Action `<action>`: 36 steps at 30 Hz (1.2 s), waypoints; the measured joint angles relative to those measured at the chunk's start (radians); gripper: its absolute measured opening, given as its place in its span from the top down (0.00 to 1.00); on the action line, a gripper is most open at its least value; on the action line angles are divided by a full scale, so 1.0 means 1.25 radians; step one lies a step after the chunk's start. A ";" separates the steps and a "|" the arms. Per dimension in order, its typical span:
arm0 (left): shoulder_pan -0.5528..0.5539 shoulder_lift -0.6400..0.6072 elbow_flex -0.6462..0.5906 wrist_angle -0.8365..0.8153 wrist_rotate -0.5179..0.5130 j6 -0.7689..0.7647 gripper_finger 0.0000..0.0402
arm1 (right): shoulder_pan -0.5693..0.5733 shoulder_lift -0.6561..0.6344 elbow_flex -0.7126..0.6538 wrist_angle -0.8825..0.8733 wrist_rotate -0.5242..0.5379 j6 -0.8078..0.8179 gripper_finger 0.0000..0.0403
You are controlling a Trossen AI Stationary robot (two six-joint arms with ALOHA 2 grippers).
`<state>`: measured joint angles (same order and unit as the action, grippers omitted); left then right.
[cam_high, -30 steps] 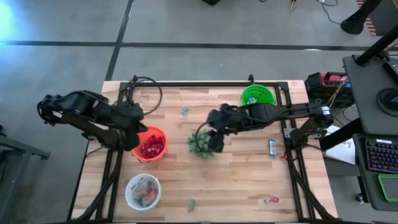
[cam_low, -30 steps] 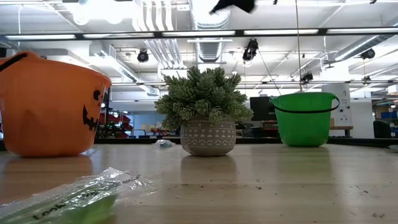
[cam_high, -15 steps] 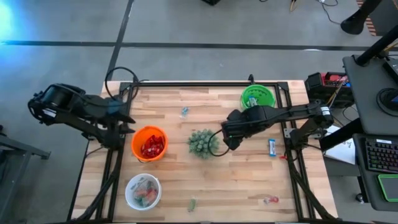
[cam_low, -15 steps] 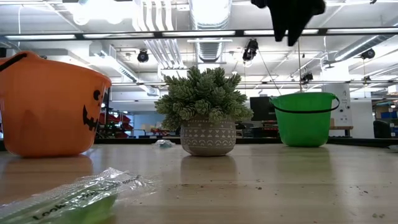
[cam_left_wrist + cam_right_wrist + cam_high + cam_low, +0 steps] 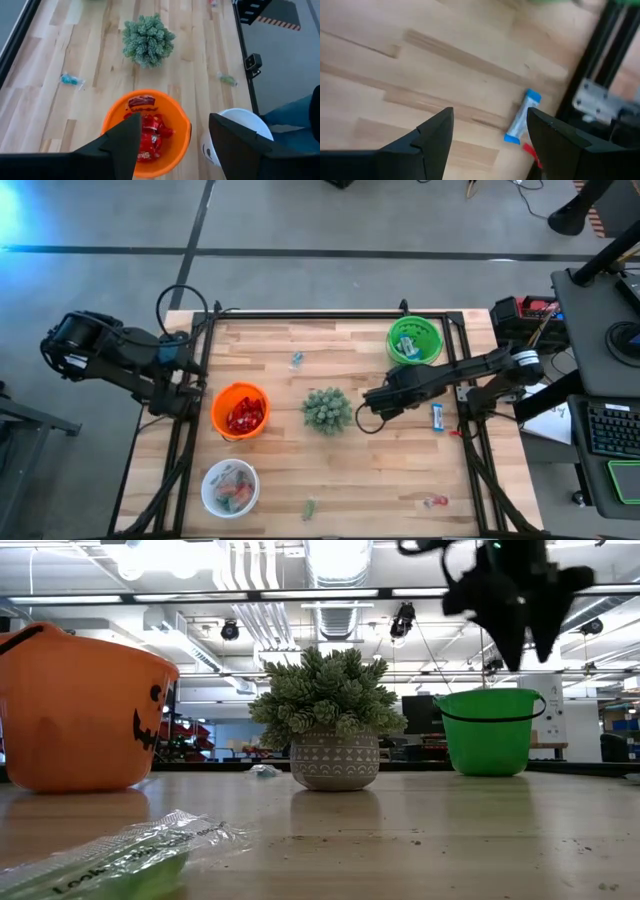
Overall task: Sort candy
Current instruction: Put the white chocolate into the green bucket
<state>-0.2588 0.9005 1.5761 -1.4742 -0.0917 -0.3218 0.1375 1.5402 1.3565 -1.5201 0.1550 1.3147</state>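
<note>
The candy lies scattered on the wooden table: a blue-and-white bar (image 5: 437,416), a teal piece (image 5: 297,360), a green packet (image 5: 309,508) and a red piece (image 5: 435,501). Red packets (image 5: 149,131) fill the orange bowl (image 5: 216,416). My right gripper (image 5: 371,413) hangs open above bare wood between the plant (image 5: 327,410) and the bar (image 5: 520,118), pointing down, high over the table in the low view (image 5: 530,645). My left gripper (image 5: 175,150) is open at the table's left edge, looking down on the orange bowl, nothing between its fingers.
A green bowl (image 5: 415,338) stands at the far right, and a white bowl (image 5: 230,487) with mixed sweets at the near left. The potted plant (image 5: 327,715) stands mid-table. A black frame (image 5: 470,415) runs along the table's edges. Bare wood spreads near and right of the plant.
My left gripper has drawn back from over the orange bowl toward the table's left edge. My right gripper has gone from above the plant toward the right edge and down, rolling about its own axis as it went. No candy on the table has moved.
</note>
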 joint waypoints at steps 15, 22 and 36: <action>0.000 -0.045 0.000 -0.022 -0.003 0.000 0.47 | 0.000 -0.294 -0.340 0.174 -0.026 0.232 0.44; 0.000 -0.030 0.000 -0.012 -0.033 0.000 0.47 | 0.000 -0.356 -0.474 0.223 -0.061 0.273 0.43; 0.000 -0.007 0.000 -0.005 -0.032 -0.002 0.47 | 0.000 -0.313 -0.519 0.307 -0.127 0.325 0.43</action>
<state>-0.2584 0.8913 1.5761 -1.4799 -0.1322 -0.3244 0.1376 1.1484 0.7078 -1.1366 -0.0038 1.7212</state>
